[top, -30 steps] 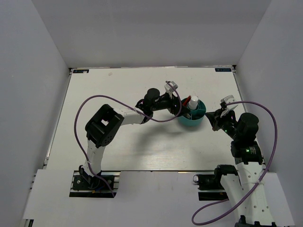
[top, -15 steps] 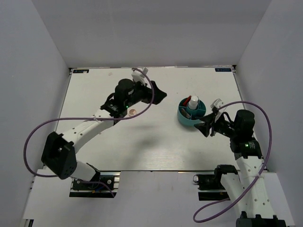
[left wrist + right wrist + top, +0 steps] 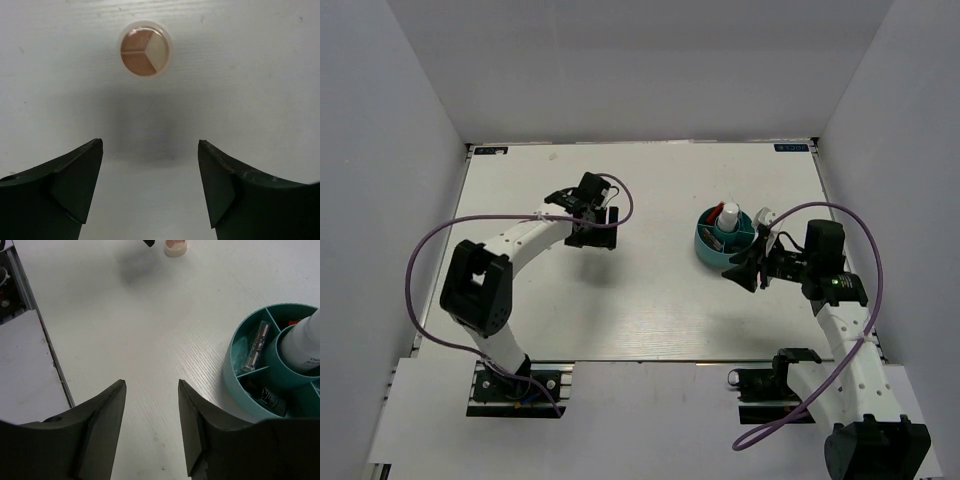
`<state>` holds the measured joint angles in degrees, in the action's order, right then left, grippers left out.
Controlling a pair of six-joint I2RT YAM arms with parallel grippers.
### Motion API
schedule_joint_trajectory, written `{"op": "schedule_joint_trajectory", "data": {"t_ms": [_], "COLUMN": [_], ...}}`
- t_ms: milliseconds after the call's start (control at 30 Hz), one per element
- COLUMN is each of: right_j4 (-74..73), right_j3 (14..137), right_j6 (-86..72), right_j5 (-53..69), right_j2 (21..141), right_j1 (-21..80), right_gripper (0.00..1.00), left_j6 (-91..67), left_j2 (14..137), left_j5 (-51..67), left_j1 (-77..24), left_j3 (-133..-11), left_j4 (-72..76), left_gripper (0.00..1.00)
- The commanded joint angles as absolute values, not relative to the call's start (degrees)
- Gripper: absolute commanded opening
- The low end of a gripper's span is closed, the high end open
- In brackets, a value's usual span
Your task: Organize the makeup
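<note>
A round beige compact [image 3: 145,48] with tan and cream pans lies alone on the white table, also small at the top of the right wrist view [image 3: 175,247]. My left gripper [image 3: 150,145] hangs open just short of it, nothing between its fingers; from above it [image 3: 598,228] hides the compact. The teal tub [image 3: 704,250] holds a white bottle [image 3: 302,342], a slim clear-edged item [image 3: 256,347], a black tube [image 3: 265,395] and something red [image 3: 295,321]. My right gripper [image 3: 151,383] stands open and empty over bare table, just off the tub's near right side.
White walls close in the table on three sides. A metal rail and a lower white shelf [image 3: 25,370] run along the table's near edge. The left arm's purple cable [image 3: 425,260] loops over the table's left side.
My left arm has swung away from the tub to the left and now hovers by the compact. My right gripper has opened and moved down-left beside the tub.
</note>
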<state>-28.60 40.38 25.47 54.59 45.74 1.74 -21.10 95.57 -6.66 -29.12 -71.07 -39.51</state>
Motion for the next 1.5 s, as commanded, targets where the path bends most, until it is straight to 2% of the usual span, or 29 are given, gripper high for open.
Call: {"op": "schedule_joint_trajectory", "data": {"t_ms": [0,100,233,433,1467], "right_j4": [-28.56,-28.83,-29.53,-29.88,-28.13], "right_j3": [42.10,41.40,40.87,39.73,37.44], "right_j6": [24.88,24.52,24.70,23.65,20.92], "right_j5": [56.25,55.90,54.85,53.97,53.09], "right_j2": [45.00,43.34,41.49,38.85,37.44], "right_j1": [2.11,2.02,2.02,1.85,1.76], "right_gripper": [0.53,0.53,0.54,0.54,0.54], "left_j6": [-17.32,-15.65,-13.54,-13.71,-17.05], "left_j2": [100.07,106.50,112.22,121.10,129.90], "left_j5": [-10.10,-10.63,-11.16,-9.33,-8.61], "left_j1": [-27.69,-27.16,-26.63,-26.63,-27.16], "left_j3": [-79.34,-83.75,-91.03,-102.73,-108.10], "left_j4": [-44.99,-47.11,-47.81,-57.21,-61.00], "left_gripper": [0.87,0.93,0.93,0.83,0.76]}}
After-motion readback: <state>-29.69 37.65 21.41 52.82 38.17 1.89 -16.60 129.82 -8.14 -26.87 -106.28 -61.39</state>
